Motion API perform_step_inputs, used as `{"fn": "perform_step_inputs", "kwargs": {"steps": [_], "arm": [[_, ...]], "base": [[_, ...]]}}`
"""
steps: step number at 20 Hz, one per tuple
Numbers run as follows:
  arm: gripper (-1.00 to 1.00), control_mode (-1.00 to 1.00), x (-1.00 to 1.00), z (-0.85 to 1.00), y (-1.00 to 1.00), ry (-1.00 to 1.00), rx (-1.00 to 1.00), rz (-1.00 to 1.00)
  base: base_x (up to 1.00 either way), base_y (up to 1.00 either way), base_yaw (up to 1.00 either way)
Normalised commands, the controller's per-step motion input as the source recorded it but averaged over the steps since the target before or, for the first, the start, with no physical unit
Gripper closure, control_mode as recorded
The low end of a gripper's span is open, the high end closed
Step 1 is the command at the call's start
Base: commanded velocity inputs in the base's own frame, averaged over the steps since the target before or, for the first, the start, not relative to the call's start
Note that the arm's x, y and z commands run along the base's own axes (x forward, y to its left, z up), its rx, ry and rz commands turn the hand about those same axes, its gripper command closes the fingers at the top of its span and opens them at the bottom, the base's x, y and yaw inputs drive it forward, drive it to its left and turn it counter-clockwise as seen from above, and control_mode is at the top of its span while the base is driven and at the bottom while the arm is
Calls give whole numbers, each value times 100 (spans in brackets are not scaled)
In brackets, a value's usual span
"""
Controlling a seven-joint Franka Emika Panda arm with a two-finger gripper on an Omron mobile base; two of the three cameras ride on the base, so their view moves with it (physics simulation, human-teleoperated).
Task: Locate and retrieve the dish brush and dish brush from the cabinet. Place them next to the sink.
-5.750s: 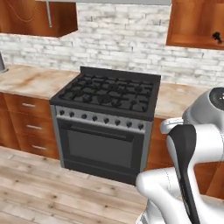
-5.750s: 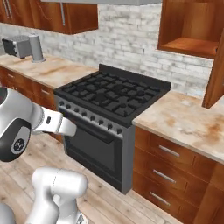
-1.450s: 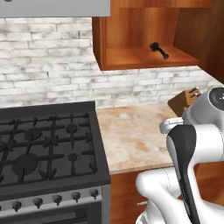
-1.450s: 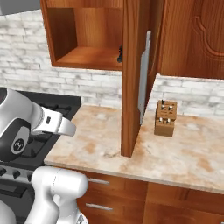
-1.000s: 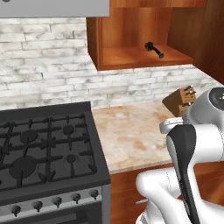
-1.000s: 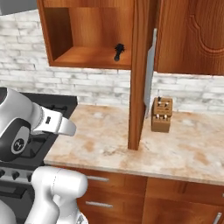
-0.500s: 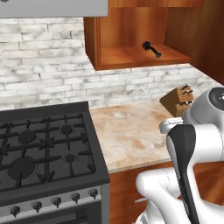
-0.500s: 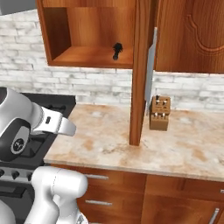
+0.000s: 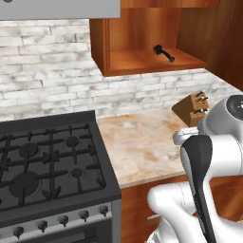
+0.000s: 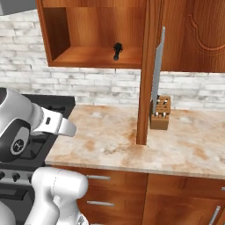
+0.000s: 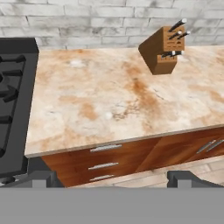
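Brush lay on the shelf of the open cabinet, upper middle of the left base frame; upper middle in the right base frame too. Couldn't separate a second brush. Claw spread wide, holding nothing, tips at the bottom of the hand frame in front of the counter. Knife block upper right, stove lower left.
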Motion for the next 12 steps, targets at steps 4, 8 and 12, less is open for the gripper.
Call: {"fn": "perform_step_inputs", "kwargs": {"steps": [4,8,12], "arm": [[-100,100,0,0,0,0,0,0],[-100,100,0,0,0,0,0,0],[-100,100,0,0,0,0,0,0]], "base": [[40,11,1],[5,0,1],[0,0,0]]}}
